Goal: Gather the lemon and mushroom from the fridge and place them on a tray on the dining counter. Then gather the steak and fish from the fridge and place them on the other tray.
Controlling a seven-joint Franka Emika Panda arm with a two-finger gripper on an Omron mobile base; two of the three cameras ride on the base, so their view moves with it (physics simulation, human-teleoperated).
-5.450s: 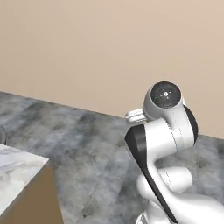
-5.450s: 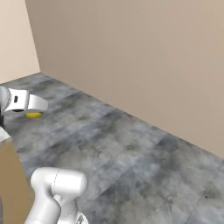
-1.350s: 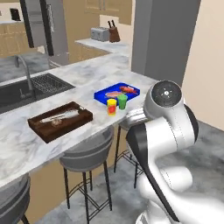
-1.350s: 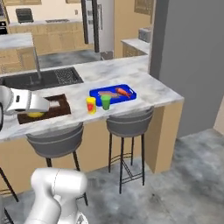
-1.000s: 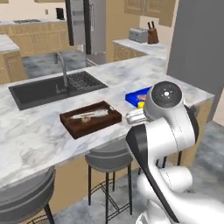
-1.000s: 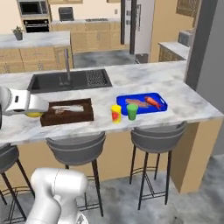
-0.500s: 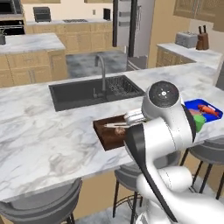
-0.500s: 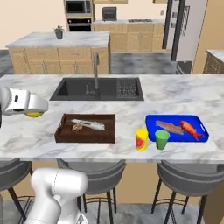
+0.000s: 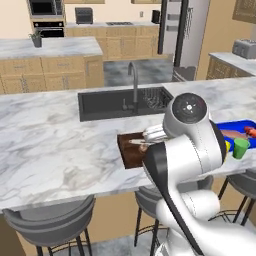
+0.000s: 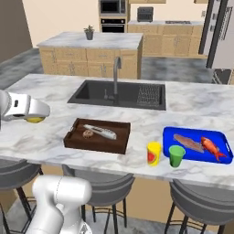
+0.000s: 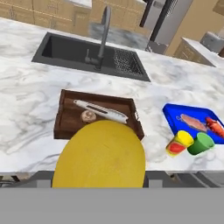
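The gripper (image 10: 33,119) pinched the lemon (image 11: 99,155), carried near the dining counter (image 10: 41,132). Next move, judged: lower it into the brown tray (image 10: 96,135) beside the mushroom (image 10: 87,134).

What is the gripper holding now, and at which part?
The gripper holds the lemon; the exact contact place on it cannot be told.

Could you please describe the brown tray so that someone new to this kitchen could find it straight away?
On the long marble dining counter, look just in front of the dark sink. The tray is dark brown wood with a low rim, unlike the bright blue tray to its right.
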